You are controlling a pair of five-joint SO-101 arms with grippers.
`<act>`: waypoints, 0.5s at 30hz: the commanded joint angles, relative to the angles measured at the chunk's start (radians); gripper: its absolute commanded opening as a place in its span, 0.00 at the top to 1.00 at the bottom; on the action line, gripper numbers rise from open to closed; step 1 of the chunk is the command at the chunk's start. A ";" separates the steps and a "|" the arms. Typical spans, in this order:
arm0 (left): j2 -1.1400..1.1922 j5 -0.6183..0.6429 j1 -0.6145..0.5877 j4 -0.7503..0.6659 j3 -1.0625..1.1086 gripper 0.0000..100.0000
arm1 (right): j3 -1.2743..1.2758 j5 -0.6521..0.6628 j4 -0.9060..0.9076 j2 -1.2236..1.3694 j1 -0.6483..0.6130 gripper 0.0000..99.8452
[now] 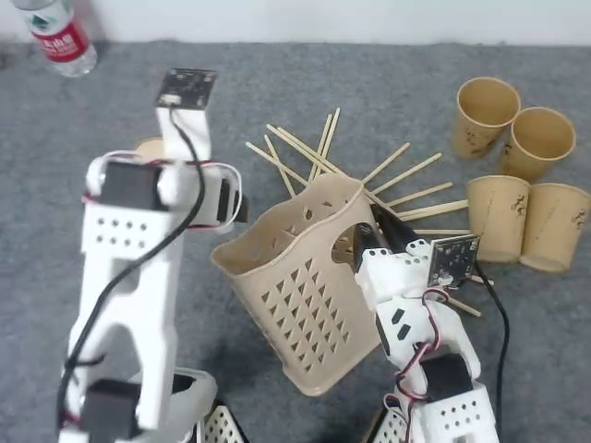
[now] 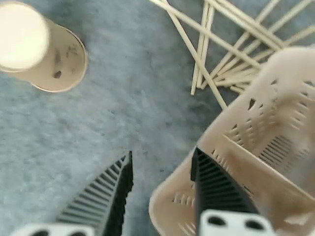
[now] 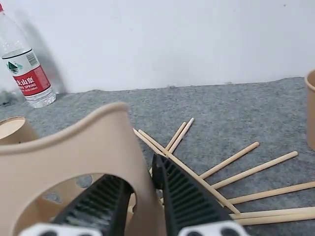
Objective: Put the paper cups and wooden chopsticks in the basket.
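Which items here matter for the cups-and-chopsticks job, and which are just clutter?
Job items: paper cups, wooden chopsticks, basket.
Clutter: water bottle.

Centre frame: basket [image 1: 305, 295] tilted, right gripper [image 1: 369, 238] at its rim. Chopsticks [image 1: 325, 138] fanned on carpet [image 1: 277, 83] behind it. Four cups [image 1: 499, 217] clustered at right (touching). Bottle [image 1: 57, 35] upper left.

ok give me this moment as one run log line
right gripper shut on tilted basket wall | left gripper open by basket rim | paper cups on mat | wooden chopsticks fanned on mat behind basket
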 commanded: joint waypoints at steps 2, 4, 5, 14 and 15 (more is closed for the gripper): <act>0.091 -0.060 0.008 0.028 -0.045 0.81 | 0.018 -0.014 0.002 -0.019 0.008 0.99; 0.137 -0.078 0.009 0.028 -0.044 0.81 | 0.018 -0.014 0.002 -0.019 0.008 0.99; 0.158 -0.080 0.009 0.028 -0.044 0.81 | 0.018 -0.014 0.002 -0.019 0.008 0.99; 0.318 -0.132 0.018 0.028 -0.044 0.81 | 0.018 -0.014 0.004 -0.019 0.008 0.99; 0.325 -0.138 0.020 0.029 -0.044 0.81 | 0.018 -0.014 0.004 -0.019 0.008 0.99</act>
